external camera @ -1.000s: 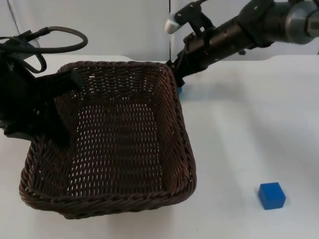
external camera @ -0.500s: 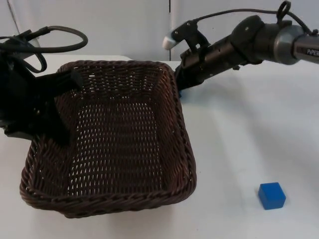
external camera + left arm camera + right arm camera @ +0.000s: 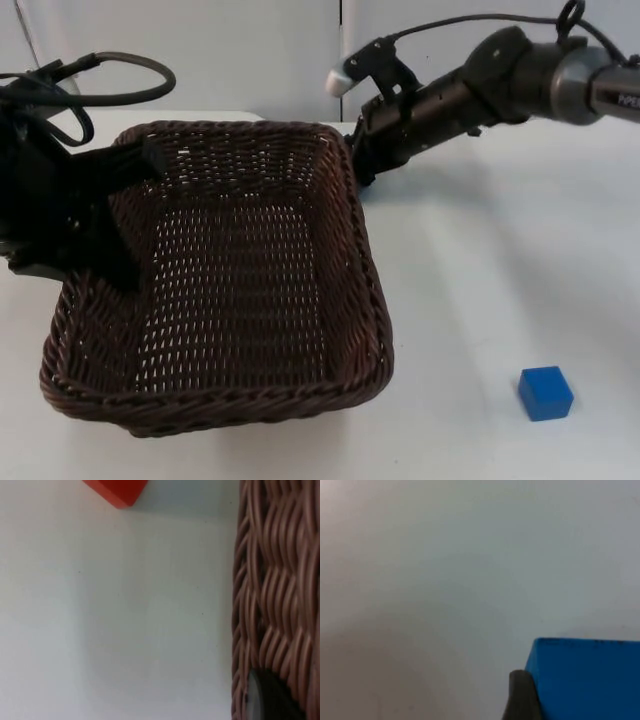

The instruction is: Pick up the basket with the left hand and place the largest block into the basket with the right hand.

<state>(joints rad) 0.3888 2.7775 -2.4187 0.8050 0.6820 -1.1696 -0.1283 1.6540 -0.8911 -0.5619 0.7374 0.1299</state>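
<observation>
The dark wicker basket (image 3: pixel 225 275) takes up the left half of the white table (image 3: pixel 500 260) in the top view. The left gripper (image 3: pixel 125 165) is at the basket's 10 o'clock rim, its fingers pinching the woven wall there. In the left wrist view that weave (image 3: pixel 272 590) runs right against a black fingertip (image 3: pixel 267 700), and a red block (image 3: pixel 117 490) lies on the table well apart from the basket's wall.

The right gripper (image 3: pixel 358 165) is just outside the basket's 1 o'clock corner, its arm coming in from the 2 o'clock side of the scene. In the right wrist view a large blue block (image 3: pixel 587 680) sits tight against one black fingertip (image 3: pixel 520 697) (the other finger is not visible, so I cannot tell whether the jaws are pinching it or merely beside it).

A small blue cube (image 3: pixel 545 392) rests on the table at about 4 o'clock from the basket, well apart from both grippers.
</observation>
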